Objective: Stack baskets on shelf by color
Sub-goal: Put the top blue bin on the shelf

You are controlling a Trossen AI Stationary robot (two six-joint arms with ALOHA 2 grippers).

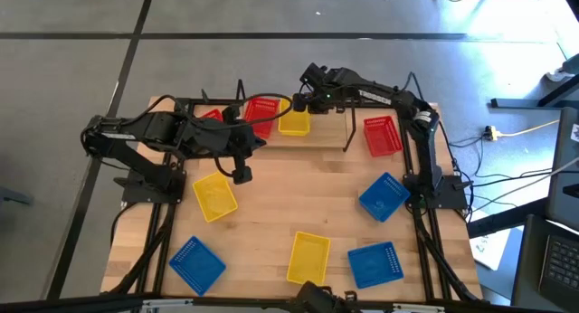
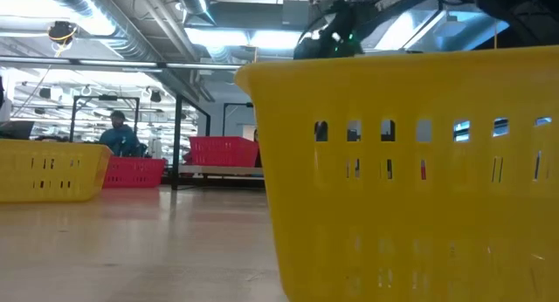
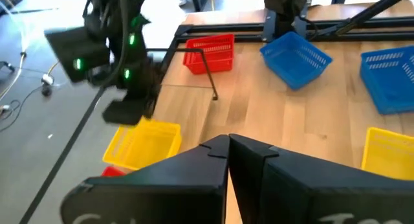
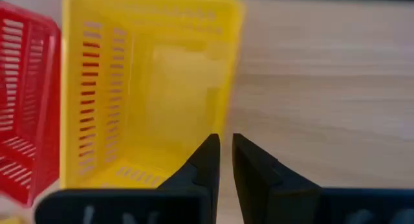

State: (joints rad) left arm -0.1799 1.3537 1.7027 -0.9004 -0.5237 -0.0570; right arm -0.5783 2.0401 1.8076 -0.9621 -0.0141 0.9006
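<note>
Over the table's far edge my right gripper (image 1: 303, 102) (image 4: 224, 141) is shut on a yellow basket (image 1: 294, 123) (image 4: 149, 88), beside a red basket (image 1: 261, 114) (image 4: 19, 101). The shelf (image 2: 218, 170) carries a red basket (image 2: 223, 150) in the low view. My left gripper (image 1: 242, 175) (image 3: 228, 145) hangs shut and free of everything above the table, next to another yellow basket (image 1: 214, 195). A third yellow one (image 1: 308, 257) (image 2: 402, 171) stands near the front edge and hides the held basket in the low view. My right gripper pinches the yellow basket's side wall (image 4: 228, 114) at its rim. One finger (image 4: 206, 156) is inside the basket and the other outside. The fingers come from above, pointing down. Whether the basket's bottom rests on the shelf I cannot tell.
Red baskets stand at the far left (image 1: 210, 116) and far right (image 1: 383, 135). Blue baskets stand at right (image 1: 383, 197), front right (image 1: 374, 263) and front left (image 1: 196, 263). A black upright rod (image 1: 348, 130) rises by the shelf. A person (image 2: 118, 134) shows in the room behind.
</note>
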